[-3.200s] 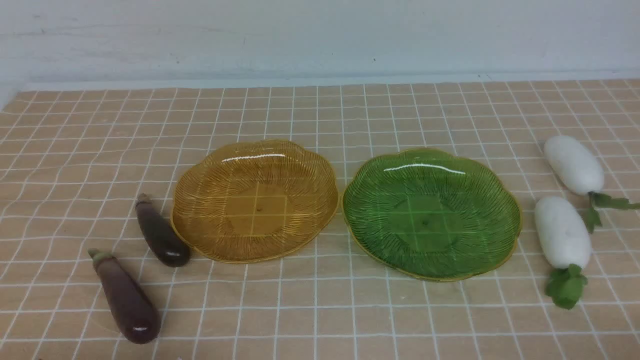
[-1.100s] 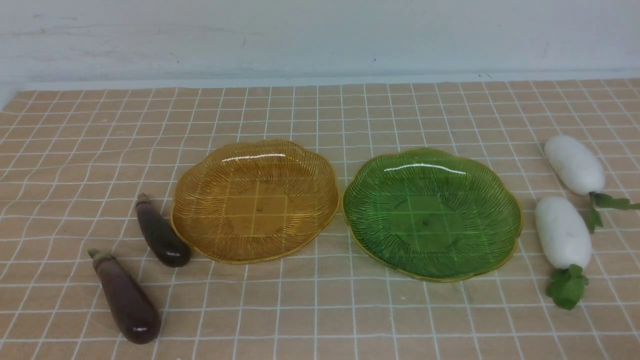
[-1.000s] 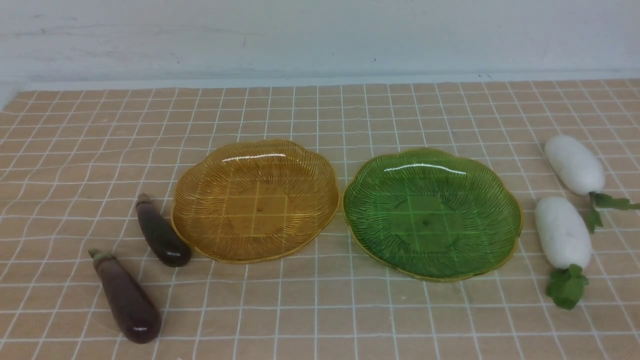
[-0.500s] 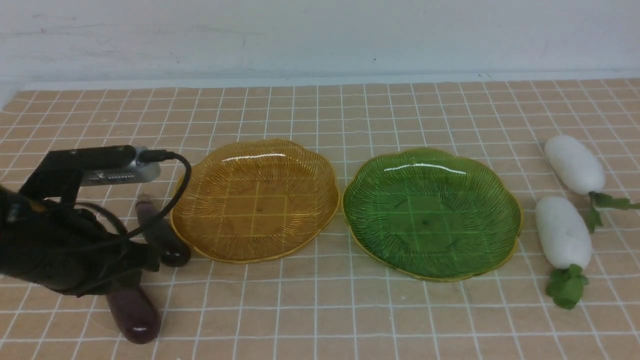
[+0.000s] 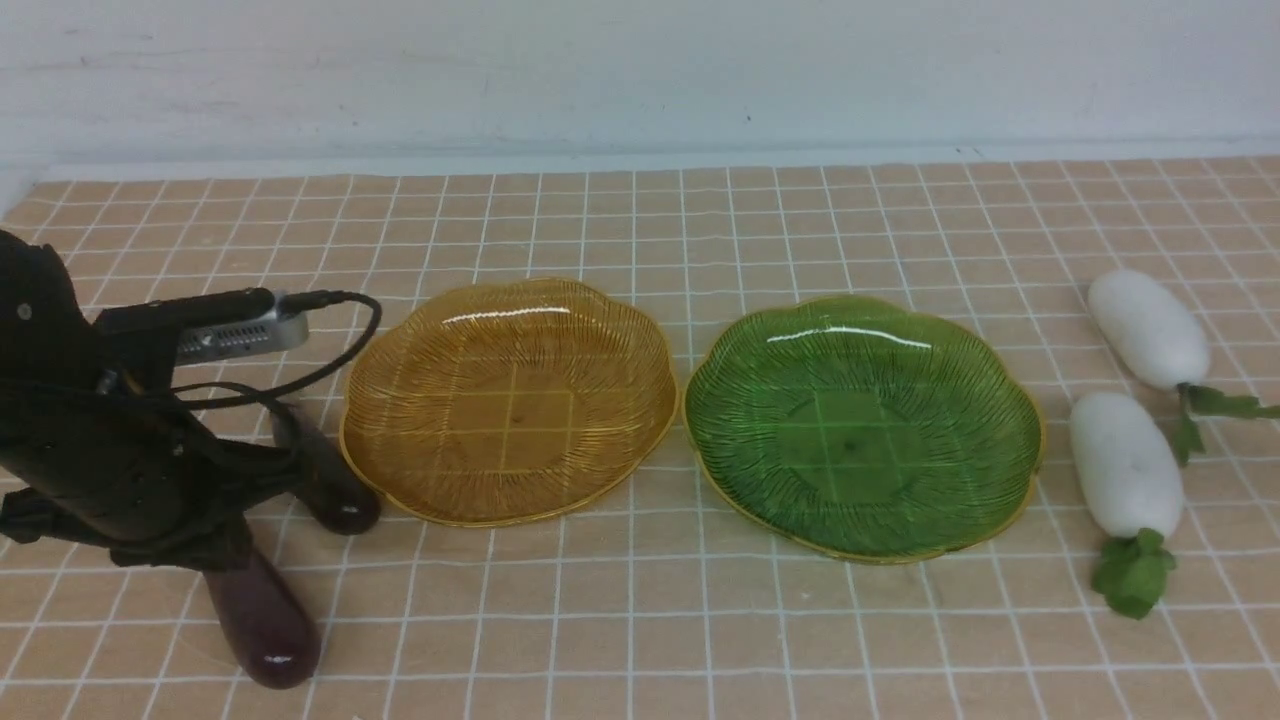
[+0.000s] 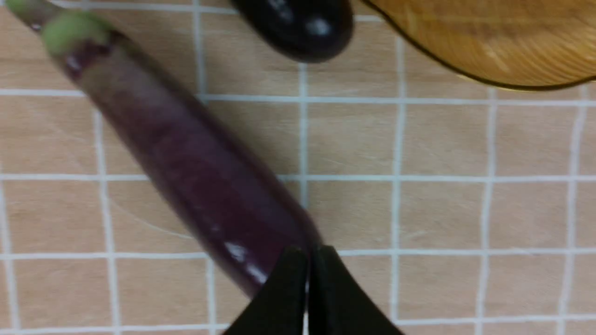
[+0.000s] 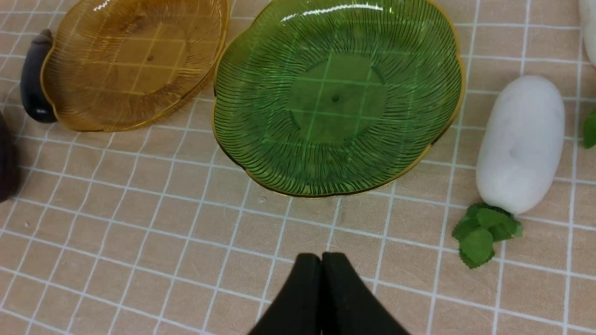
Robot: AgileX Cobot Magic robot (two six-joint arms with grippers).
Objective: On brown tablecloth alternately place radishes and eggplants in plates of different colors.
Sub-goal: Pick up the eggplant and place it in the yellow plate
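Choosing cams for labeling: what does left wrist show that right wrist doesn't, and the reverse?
Left wrist only: most of the near eggplant, with its green stem cap, and the shut left end effector. Right wrist only: the green plate, a white radish with leaves, and the shut right end effector. Both: the amber plate, part of the far eggplant, the brown tablecloth.

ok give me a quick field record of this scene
cloth: light brown grid-patterned tablecloth
plates: amber ribbed plastic plate and green ribbed plastic plate, both empty
eggplants: two slim dark purple eggplants, on cloth left of amber plate
radishes: two plump white radishes, on cloth right of green plate
left pincer: shut, over nearer eggplant
right pincer: shut, holding nothing
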